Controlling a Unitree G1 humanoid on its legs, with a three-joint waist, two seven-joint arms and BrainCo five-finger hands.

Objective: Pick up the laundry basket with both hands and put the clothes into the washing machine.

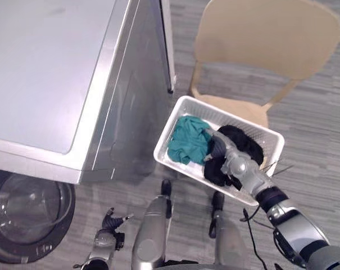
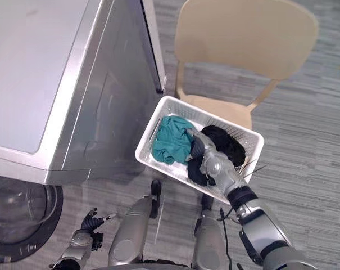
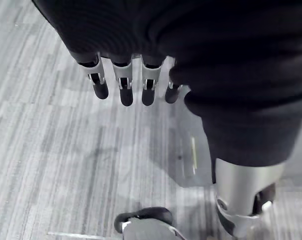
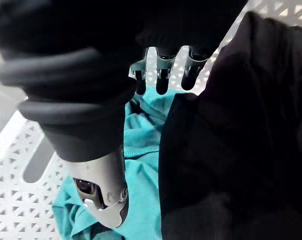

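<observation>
In basket (image 1: pixel 180 108), R hand (image 1: pixel 232 160) over teal & black clothes (image 1: pixel 187 140), fingers loose, pinching nothing; L hand (image 1: pixel 109 223) low, fingers straight; prob. grab step, next: curl round clothes.

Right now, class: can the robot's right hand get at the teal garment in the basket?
Probably yes: the right hand hangs inside the basket, fingers open above the uncovered teal garment.

No readable text on the washing machine (image 1: pixel 46 67) or laundry basket (image 1: pixel 169 127)
</observation>
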